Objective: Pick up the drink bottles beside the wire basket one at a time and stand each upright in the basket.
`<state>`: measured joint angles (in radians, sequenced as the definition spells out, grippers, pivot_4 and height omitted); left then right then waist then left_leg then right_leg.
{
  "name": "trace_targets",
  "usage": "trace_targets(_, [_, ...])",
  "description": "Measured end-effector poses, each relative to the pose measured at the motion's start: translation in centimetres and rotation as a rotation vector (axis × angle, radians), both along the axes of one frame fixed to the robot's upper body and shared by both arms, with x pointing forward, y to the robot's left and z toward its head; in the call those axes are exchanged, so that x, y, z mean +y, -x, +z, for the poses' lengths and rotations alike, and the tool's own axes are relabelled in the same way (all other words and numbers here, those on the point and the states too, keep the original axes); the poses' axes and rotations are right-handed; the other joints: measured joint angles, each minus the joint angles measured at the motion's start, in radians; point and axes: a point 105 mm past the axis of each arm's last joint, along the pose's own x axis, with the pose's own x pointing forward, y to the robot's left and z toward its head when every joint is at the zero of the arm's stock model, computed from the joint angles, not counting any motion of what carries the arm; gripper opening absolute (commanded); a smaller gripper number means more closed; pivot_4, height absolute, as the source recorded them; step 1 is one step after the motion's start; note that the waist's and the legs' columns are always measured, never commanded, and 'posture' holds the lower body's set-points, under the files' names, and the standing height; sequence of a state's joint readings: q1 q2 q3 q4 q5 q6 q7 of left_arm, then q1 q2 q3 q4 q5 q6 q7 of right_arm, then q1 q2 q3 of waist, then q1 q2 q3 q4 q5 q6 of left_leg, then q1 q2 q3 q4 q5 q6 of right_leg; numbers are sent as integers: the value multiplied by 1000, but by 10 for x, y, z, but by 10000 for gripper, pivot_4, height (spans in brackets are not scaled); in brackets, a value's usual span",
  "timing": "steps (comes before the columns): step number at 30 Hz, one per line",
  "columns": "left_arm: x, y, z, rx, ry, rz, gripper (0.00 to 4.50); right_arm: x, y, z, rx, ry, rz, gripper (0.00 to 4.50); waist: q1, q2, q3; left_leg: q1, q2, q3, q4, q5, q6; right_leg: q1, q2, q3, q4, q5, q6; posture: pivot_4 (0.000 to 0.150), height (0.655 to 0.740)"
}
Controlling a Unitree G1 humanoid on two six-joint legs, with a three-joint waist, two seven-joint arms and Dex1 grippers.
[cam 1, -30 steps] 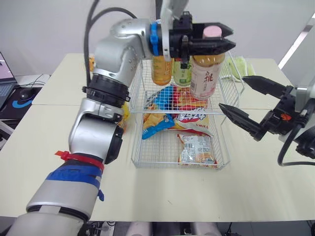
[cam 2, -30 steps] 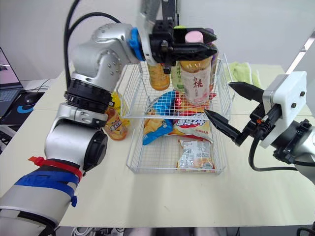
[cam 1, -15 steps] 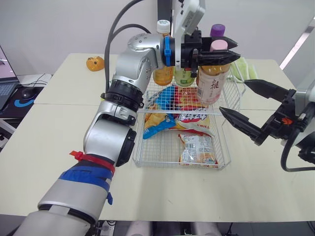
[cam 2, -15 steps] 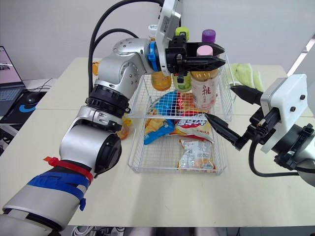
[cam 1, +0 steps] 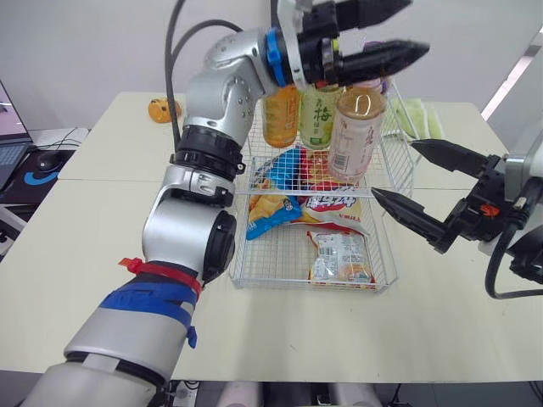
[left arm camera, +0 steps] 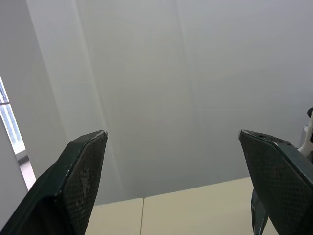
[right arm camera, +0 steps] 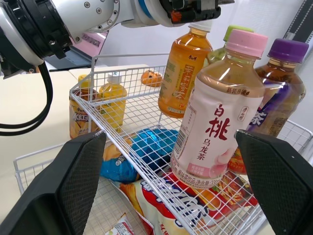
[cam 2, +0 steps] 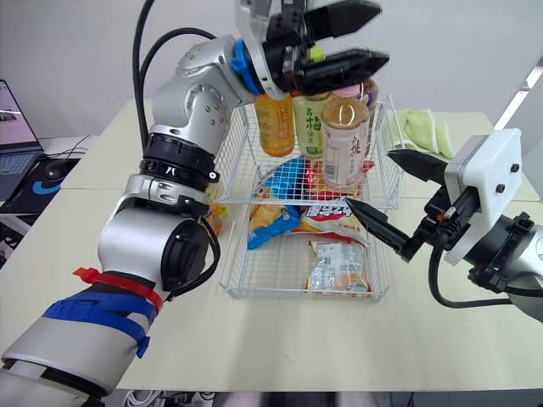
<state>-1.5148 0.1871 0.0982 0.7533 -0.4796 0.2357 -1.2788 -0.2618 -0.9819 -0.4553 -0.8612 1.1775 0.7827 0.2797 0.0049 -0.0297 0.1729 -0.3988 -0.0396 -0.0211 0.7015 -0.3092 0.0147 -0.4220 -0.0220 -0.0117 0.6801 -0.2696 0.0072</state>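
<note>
Peach oolong tea bottle [right arm camera: 217, 132]: pink cap, stands upright in the far end of the wire basket [cam 1: 231, 278], toward the far right corner, its foot above the snack bags.
Neighbouring bottles: a green-capped tea bottle [cam 1: 316, 119] just beside it on the left, then an amber tea bottle [right arm camera: 187, 73] with a white cap; a purple-capped bottle [right arm camera: 279, 93] stands close against the far right corner. All four are upright, the peach bottle in front of the purple-capped one.
Left gripper [cam 1: 386, 36]: raised above these bottles, over the peach bottle's cap, fingers spread wide with nothing between them; whether the lower finger touches the cap cannot be told.
Basket contents: a blue chip bag [cam 1: 273, 203] near the left wall, a red-and-white snack bag [cam 1: 335, 203] in the middle, a small silvery packet [cam 1: 339, 259] at the near end.
Bottles outside: two small yellow-orange bottles [right arm camera: 113, 103] [right arm camera: 78, 120] on the table [cam 1: 85, 237] just beside the basket's left wall, seen through the wire.
Right gripper [cam 1: 394, 170]: over the table just beside the basket's right wall, fingers wide apart and empty, tips pointing at the basket.
Table edges: a small orange object [cam 1: 164, 108] near the far left corner, a pale green cloth [cam 1: 420, 114] at the far right, beyond the basket.
</note>
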Motion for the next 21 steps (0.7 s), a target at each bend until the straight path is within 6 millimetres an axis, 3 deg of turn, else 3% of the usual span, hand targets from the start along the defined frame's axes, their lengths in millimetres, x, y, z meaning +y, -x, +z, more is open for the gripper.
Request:
trace_targets(4, [22,4,16,-30,37,48,44590,5,-4,1,8,2,52,45000,-6,0,0,0,0,0,0,0,0,0,0,0,0,0,0,1500,7400])
trace_targets(7, [50,0,12,-24,23,161,44590,15,-5,2,15,-5,129,45000,-9,2,-1,1,1,0,0,0,-1,0,0,1,1,0,0,1500,7400])
trace_targets(10, [95,-20,-12,44,7,371,44590,26,-5,5,15,-28,216,45000,-13,2,-1,2,1,0,0,1,-1,0,1,1,1,0,0,1500,7400])
trace_targets(12, [137,-29,-31,98,7,551,44590,34,-7,8,24,-46,286,45000,-15,2,-1,2,1,0,0,1,-2,-1,1,1,1,0,0,1500,7400])
trace_targets(14, [173,-29,-44,131,22,696,44590,42,-8,9,35,-57,354,45000,-15,2,-1,1,1,-1,0,1,-2,-2,1,0,1,0,0,1500,7400])
trace_targets(18, [238,-9,-75,166,41,975,44590,54,-17,6,65,-67,461,45000,-10,2,-2,1,1,0,0,1,-2,-1,-1,1,0,0,0,1500,7400])
trace_targets(21, [282,24,-130,291,40,1159,44590,64,-25,5,72,-62,532,45000,-9,2,-2,1,1,0,0,1,-2,-1,-1,1,0,0,0,1500,7400])
